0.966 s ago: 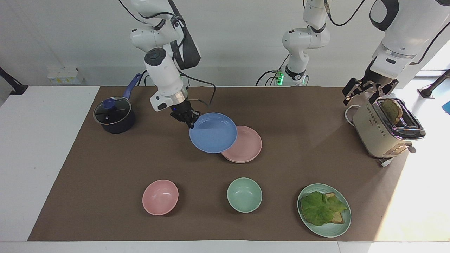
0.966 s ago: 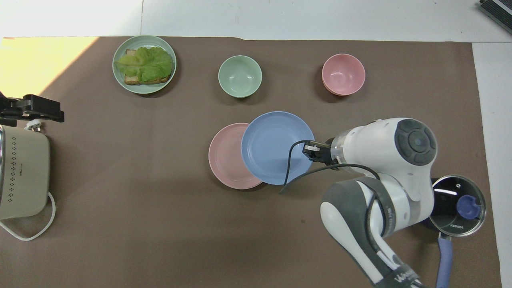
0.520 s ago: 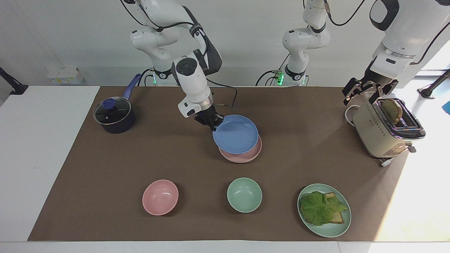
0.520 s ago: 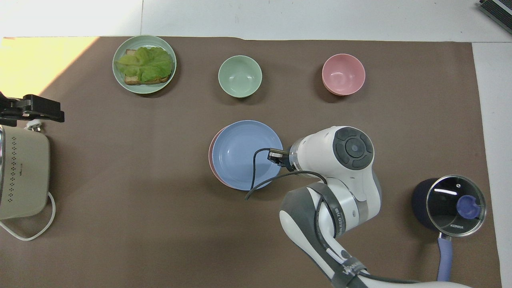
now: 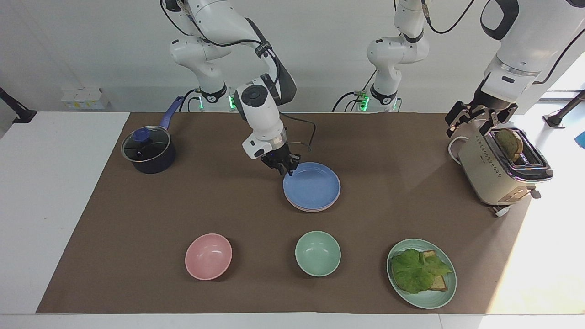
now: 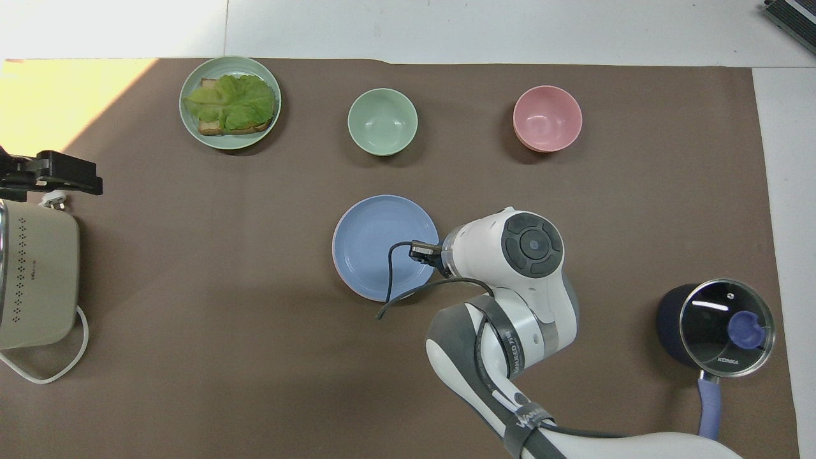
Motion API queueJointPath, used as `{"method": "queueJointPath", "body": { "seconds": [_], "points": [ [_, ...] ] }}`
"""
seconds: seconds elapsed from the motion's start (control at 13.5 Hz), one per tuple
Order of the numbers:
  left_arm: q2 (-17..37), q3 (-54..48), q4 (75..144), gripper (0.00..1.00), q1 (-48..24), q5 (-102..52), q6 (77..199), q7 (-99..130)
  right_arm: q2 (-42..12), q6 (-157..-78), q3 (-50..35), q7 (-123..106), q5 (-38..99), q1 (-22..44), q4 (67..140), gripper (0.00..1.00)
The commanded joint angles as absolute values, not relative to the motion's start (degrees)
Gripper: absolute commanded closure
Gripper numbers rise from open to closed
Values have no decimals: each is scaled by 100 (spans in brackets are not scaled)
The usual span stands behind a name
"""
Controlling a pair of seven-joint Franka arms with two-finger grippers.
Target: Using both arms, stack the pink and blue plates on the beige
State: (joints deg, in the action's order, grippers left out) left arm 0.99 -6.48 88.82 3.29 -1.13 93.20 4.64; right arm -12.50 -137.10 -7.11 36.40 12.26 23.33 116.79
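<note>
The blue plate (image 5: 315, 186) (image 6: 373, 245) lies flat on the pink plate (image 5: 311, 209), of which only a thin rim shows under it in the middle of the brown mat. The beige plate is hidden in both views. My right gripper (image 5: 287, 167) is low at the blue plate's rim on the edge toward the dark pot. Its jaws stand apart around that rim, open. My left gripper (image 5: 475, 119) waits open above the toaster, holding nothing.
A cream toaster (image 5: 498, 171) with a bread slice stands at the left arm's end. A dark lidded pot (image 5: 148, 151) sits at the right arm's end. Farther from the robots are a pink bowl (image 5: 208, 256), a green bowl (image 5: 317, 252) and a green plate (image 5: 427, 299) with lettuce and bread.
My right arm carried the blue plate toward the left arm's end, over the pink plate, and set it down on it. Its grip has loosened. The left arm has not moved.
</note>
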Motion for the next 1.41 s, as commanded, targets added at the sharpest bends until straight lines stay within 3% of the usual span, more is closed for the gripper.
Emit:
{"method": "queueJointPath", "body": {
  "seconds": [0.0, 0.15, 0.45, 0.67, 0.89, 1.11, 1.34],
  "points": [
    [79, -686, 8886, 0, 387, -26, 9246, 413, -1178, -13711, -668, 3788, 1160, 2338, 11646, 7],
    [79, -686, 8886, 0, 387, -26, 9246, 413, -907, -13309, -607, 3779, 1134, 2233, 11593, 0],
    [79, -694, 8886, 0, 387, -26, 9246, 413, 24, -12219, -615, 3692, 81, 1443, 11566, 0],
    [79, -686, 8886, 0, 387, -26, 9246, 413, 491, -11499, -606, 3360, 35, 741, 11261, 0],
    [79, -686, 8886, 0, 387, -26, 9246, 413, 449, -10244, -615, 2499, 9, 64, 10313, 0],
    [79, -686, 8886, 0, 387, -26, 9246, 413, 483, -9844, -598, 1943, -464, -237, 10029, 0],
    [79, -686, 8886, 0, 387, -26, 9246, 413, 204, -9170, -606, 1803, -492, -281, 9144, 0]
  ]
}}
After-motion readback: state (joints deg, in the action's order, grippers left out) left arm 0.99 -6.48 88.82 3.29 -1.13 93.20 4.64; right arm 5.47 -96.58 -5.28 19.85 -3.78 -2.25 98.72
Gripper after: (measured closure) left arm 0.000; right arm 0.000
